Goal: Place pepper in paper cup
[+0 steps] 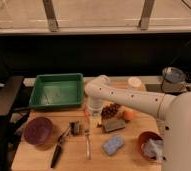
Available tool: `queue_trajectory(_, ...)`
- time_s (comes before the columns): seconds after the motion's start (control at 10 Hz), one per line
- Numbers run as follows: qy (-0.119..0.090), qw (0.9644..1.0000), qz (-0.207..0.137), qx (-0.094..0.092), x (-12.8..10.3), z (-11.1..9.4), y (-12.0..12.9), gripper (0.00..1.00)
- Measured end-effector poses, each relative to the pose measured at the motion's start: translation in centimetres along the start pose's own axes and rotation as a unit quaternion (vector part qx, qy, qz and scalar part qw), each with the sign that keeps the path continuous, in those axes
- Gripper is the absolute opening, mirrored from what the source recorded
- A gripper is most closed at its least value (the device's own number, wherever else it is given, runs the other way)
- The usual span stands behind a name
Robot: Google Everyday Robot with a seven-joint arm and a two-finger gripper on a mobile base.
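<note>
The pepper [85, 113] shows only as a thin red-orange sliver near the middle of the desk [36, 157], just at the left edge of the gripper [93, 116], which points down over that spot. Most of the pepper is hidden, so its curve and its lie cannot be made out, nor whether it is held. The paper cup [134, 82] stands upright at the back of the desk, right of centre. It is short, off-white and round-rimmed, with its mouth facing up, and it stands well apart from the pepper.
</note>
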Motion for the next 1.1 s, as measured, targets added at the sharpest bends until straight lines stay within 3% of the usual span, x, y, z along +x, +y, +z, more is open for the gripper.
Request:
queue_trajectory(0.4,0.01,0.9998,0.004,-0.014,-0.4,1.8,-0.2,0.64)
queue_trajectory(0.5,0.011,0.9998,0.003,-0.015,-0.7,2.0,-0.2,0.6)
queue_trajectory(1.1,0.012,0.9999,0.001,-0.012,-1.0,1.8,-0.2,0.03)
